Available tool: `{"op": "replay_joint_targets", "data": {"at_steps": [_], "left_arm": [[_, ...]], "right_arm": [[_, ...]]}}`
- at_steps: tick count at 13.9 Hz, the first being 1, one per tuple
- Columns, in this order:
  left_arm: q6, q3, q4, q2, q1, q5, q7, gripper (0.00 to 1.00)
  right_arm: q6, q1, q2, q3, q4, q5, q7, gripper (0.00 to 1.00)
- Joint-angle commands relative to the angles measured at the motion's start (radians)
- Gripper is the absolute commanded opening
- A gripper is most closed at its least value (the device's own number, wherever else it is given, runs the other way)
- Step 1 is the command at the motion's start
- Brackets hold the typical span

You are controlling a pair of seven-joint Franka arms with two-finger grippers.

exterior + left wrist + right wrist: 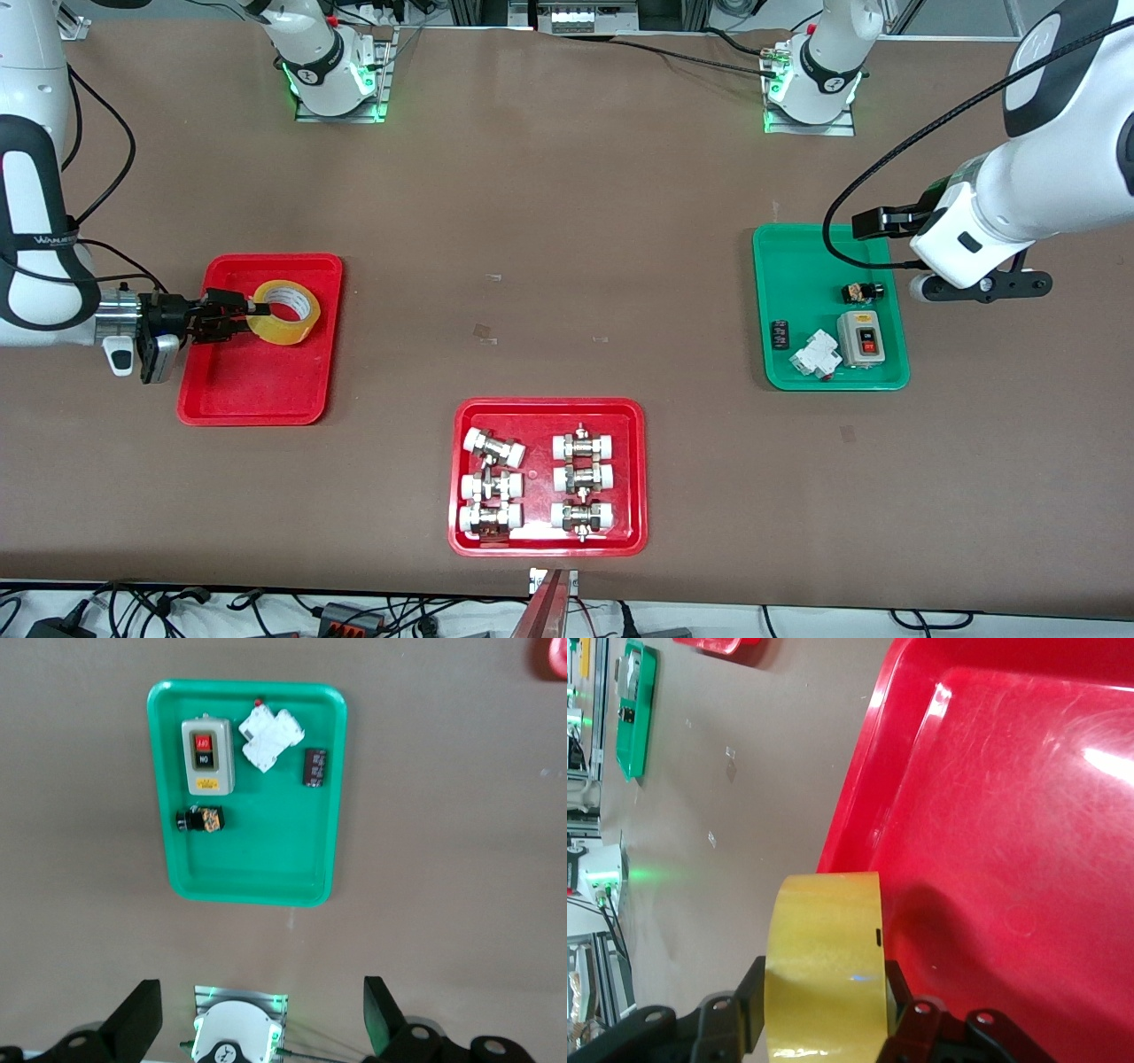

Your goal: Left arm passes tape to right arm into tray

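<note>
The tape [283,311] is clamped by the right end effector [232,317] over the red tray [257,390]; the left end effector [262,1019] hangs spread.

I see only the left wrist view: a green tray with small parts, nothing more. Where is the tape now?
Observer: The tape is in the right gripper, over the red tray at the right arm's end of the table.
Operator: Is it already lying on the tray floor?
Observer: I cannot tell. The right wrist view shows the tape clamped between the fingers, with a shadow on the floor beside it.
Operator: And where does my left gripper stand?
Observer: The left gripper is open, holds nothing, and is moving high above the table near the edge of the green tray.
</note>
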Motion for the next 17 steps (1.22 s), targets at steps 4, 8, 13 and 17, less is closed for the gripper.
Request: {"op": "replay_joint_targets", "data": {"at_steps": [4, 8, 13, 17], "left_arm": [[0.004, -0.029, -0.141, -0.073, 0.018, 0.008, 0.025, 1.0], [0.206, -0.03, -0.449, -0.291, 0.009, 0.007, 0.025, 1.0], [0.216, -0.032, -0.444, -0.294, 0.006, 0.008, 0.037, 1.0], [0.278, -0.039, -0.458, -0.287, 0.005, -0.042, 0.034, 1.0]], "right_arm": [[0.113, 0.04, -0.039, 0.018, 0.011, -0.187, -0.051, 1.0], [0.203, 0.113, -0.111, 0.016, 0.009, -0.364, -0.037, 1.0], [0.155, 0.218, -0.302, 0.01, 0.004, -0.614, 0.289, 1.0], [-0.014, 0.308, -0.475, 0.013, 0.003, -0.698, 0.686, 1.0]]}}
